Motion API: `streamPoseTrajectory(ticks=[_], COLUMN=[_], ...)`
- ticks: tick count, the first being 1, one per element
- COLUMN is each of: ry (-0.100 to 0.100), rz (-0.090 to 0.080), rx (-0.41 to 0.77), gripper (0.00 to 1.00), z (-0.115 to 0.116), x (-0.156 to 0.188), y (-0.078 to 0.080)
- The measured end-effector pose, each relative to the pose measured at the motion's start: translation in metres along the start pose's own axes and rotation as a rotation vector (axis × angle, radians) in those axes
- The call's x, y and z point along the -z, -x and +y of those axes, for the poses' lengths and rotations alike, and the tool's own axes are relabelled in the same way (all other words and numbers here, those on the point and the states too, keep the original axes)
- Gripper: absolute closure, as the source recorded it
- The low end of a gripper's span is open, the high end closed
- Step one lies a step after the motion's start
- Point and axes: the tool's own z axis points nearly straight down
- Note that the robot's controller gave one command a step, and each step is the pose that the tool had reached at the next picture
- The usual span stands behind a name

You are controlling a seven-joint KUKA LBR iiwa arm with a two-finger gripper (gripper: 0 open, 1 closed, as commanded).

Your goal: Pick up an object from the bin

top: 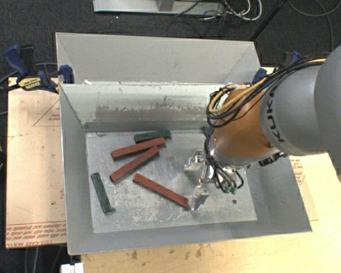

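A robot gripper (pixel 198 195) hangs low in a grey metal bin (pixel 74 169), at the right end of a red-brown bar (pixel 159 189) lying near the front. Whether the gripper is open or closed cannot be told. The bar lies flat, not yet lifted. More bars (pixel 134 164) lie to the left on the scratched bin floor. Dark carpet (pixel 23 16) and cables (pixel 238 4) surround the bin.

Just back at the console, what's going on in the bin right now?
The arm reaches into the grey bin from the right. Its end effector is low over the floor, open, with one finger at the right end of the lowest red-brown bar; nothing is held between the fingers. Two more red-brown bars and two dark green bars lie further left, apart from it.
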Motion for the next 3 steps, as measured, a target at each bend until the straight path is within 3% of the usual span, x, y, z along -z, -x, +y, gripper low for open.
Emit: streamPoseTrajectory(ticks=[1, 2, 3], ry=[0.006, 0.006, 0.002], rz=[-0.019, -0.019, -0.001], rx=[-0.065, -0.065, -0.015], gripper=[1.00, 1.00, 1.00], z=[0.046, 0.046, 0.039], x=[-0.007, -0.007, 0.117], y=[-0.014, -0.014, -0.004])
